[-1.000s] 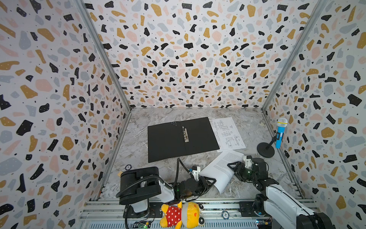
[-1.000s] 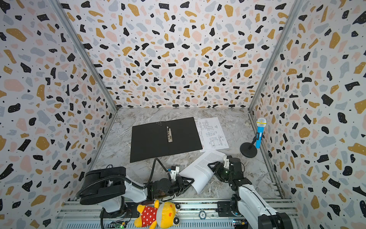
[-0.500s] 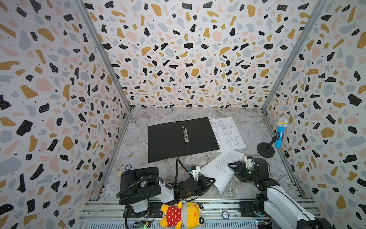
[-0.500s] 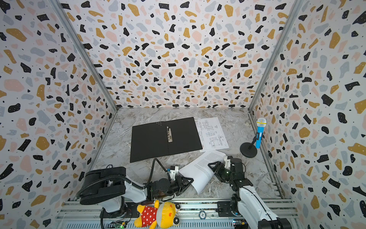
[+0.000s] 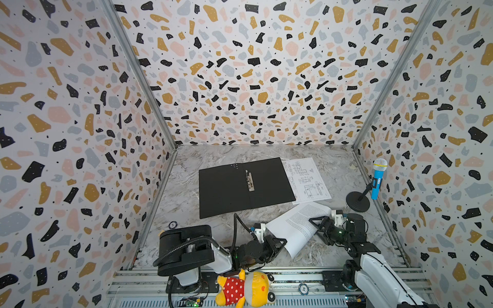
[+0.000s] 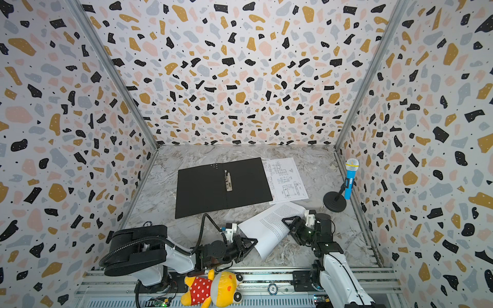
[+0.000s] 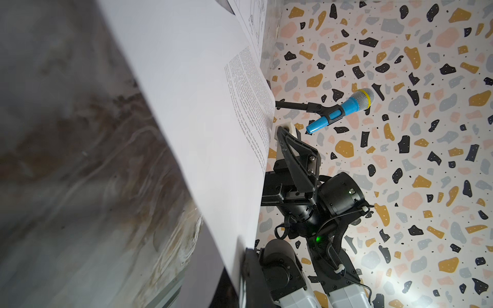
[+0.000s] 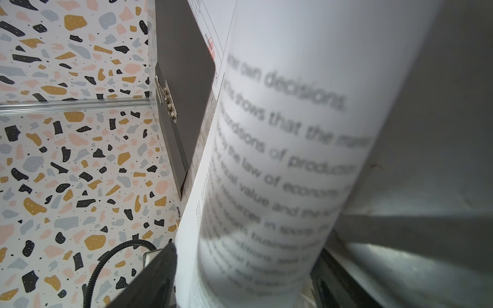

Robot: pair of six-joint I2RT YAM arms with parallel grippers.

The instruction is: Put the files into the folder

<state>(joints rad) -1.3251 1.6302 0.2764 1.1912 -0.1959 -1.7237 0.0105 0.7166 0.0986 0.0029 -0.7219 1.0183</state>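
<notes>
Two files lie outside the open folder [image 5: 240,186]: drawing sheet [image 5: 306,178] beside its right edge, text sheet [image 5: 296,226] bowed nearer. Left gripper [image 5: 278,244] pinches the text sheet; right gripper [image 5: 320,228] gapes astride its opposite edge. One-sided support may let it sag and crease. Its long axis runs near-left to far-right.

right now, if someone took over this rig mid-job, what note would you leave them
Left gripper: shut on the near-left edge of the white sheet printed with dense text, which is curled and lifted off the marble-pattern table.
Right gripper: open, jaws apart on either side of that sheet's right edge.
Thin flat folder: lies open mid-table, black inside up, metal spine clip bare, nothing in it.
White sheet of technical line drawings: flat on the table by the folder's right edge, outside it.
Done: text sheet picked up.
Left: lay both sheets in the folder.
</notes>
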